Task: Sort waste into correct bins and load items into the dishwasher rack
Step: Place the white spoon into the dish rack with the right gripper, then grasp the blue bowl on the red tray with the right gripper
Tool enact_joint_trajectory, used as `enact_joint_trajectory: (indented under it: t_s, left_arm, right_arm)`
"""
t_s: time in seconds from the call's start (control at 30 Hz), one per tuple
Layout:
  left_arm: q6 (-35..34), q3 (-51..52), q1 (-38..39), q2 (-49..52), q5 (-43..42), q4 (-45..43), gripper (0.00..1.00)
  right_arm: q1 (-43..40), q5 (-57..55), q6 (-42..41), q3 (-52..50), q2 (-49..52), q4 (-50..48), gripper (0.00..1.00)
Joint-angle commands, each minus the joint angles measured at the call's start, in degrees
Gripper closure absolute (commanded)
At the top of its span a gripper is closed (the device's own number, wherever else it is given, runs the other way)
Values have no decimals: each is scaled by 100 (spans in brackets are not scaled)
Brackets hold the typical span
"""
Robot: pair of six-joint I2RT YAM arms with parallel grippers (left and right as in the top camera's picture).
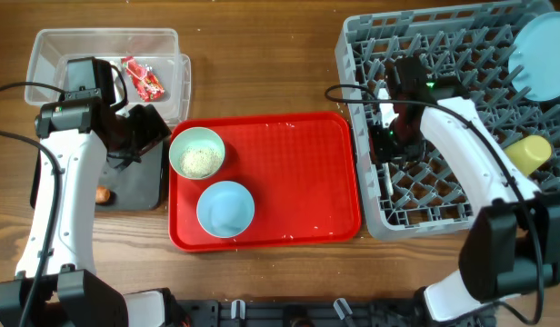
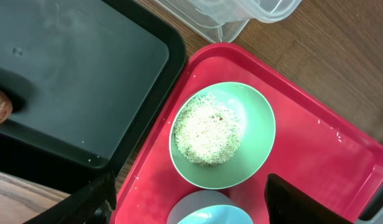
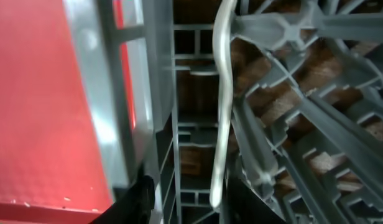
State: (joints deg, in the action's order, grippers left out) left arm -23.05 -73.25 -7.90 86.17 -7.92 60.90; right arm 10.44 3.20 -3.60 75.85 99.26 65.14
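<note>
Judging by how things lie, most of the job is done. The small red wrapper point(image 1: 142, 80) sits in the clear rectangular plastic tub point(image 1: 53, 44), and the brown sausage-shaped food piece point(image 1: 102, 193) in the shallow black rectangular tray-bin point(image 2: 73, 68). 3 items are in the large grey plastic dishwasher rack point(image 1: 425, 36): the light blue round plate point(image 1: 544, 54), small yellow cup point(image 1: 527, 154) and white plastic spoon point(image 3: 221, 93).

2 remain on the flat red tray point(image 1: 298, 182): the pale green bowl point(image 2: 253, 134), holding white rice-like crumbs point(image 2: 207, 134), and the empty light blue bowl point(image 1: 225, 208). The left gripper point(image 2: 190, 186) hangs beside them, fingers wide apart and empty. The right gripper point(image 3: 190, 196) has its fingers apart on either side of the spoon's end (let go, I judge). No napkin shows.
</note>
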Motion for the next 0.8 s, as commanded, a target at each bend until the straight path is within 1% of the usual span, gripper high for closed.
enact_joint_trajectory:
  t_s: [0.0, 0.07, 0.13, 0.17, 0.23, 0.37, 0.47, 0.6, 0.63, 0.67, 0.7, 0.73, 0.77]
  left_arm:
    - [9, -48, -26, -68, 52, 2, 23]
    - [9, -48, -26, -68, 52, 0, 23]
    - [9, -48, -26, -68, 52, 0, 23]
    - [9, -48, -26, -68, 52, 2, 24]
    - [9, -48, -26, -68, 52, 2, 23]
    - [9, -48, -26, -68, 52, 4, 23]
    - [9, -48, -26, -68, 52, 4, 23]
    - [9, -48, -26, -68, 52, 9, 23]
    - [9, -48, -26, -68, 52, 9, 23]
    - [9, -48, -26, -68, 52, 7, 23]
    - [9, -48, -26, -68, 52, 7, 23]
    - [9, -48, -26, -68, 52, 9, 23]
    - [9, -48, -26, -68, 52, 9, 23]
  right_arm:
    - [208, 708, -129, 514, -769, -153, 59]
    - [566, 1130, -129, 522, -990, -411, 54]
    - [1049, 1213, -201, 511, -931, -516, 53]
    - [1416, 1217, -313, 507, -798, -568, 53]
    - [1845, 1220, -474, 507, -570, -649, 52]
    - [2839, 1215, -957, 507, 197, -981, 53]
    - [3442, 1182, -1499, 507, 962, -1637, 53]
    - [3759, 1174, -1840, 507, 1718, -2028, 54]
    - [3786, 1174, -1902, 507, 1853, -2037, 58]
    - [3797, 1169, -1886, 507, 1912, -2028, 65]
    - [3799, 1167, -1893, 507, 1941, -2000, 79]
    - [3790, 1027, -1915, 511, 1919, -1976, 96]
    - [3746, 868, -1910, 540, 1838, -1937, 96]
